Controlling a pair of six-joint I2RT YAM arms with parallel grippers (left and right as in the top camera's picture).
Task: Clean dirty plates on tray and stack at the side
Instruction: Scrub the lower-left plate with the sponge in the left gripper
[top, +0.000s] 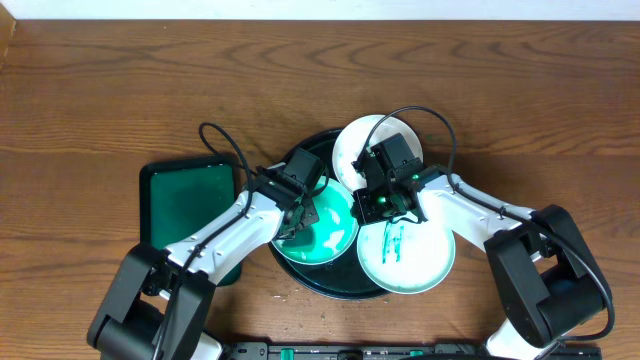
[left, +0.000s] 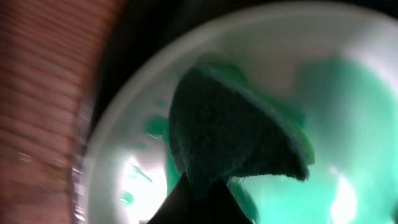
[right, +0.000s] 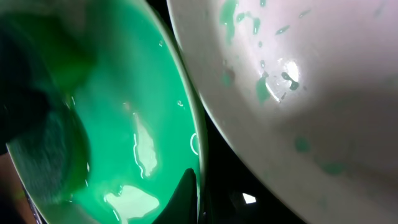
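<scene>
Three plates (top: 402, 256) on tray (top: 335, 291); mid-wipe, left tool (top: 295, 222) pinching sponge (left: 230, 134), right tool (top: 378, 205) pressed together at rim; next, likely more scrubbing.

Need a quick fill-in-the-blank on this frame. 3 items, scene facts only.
1. The round tray carries ___ plates.
2. The left gripper presses a dark sponge on the left plate, which is smeared ___.
3. The rectangular tray lies beside the robot's ___ arm.
Missing words: three; green; left.
</scene>
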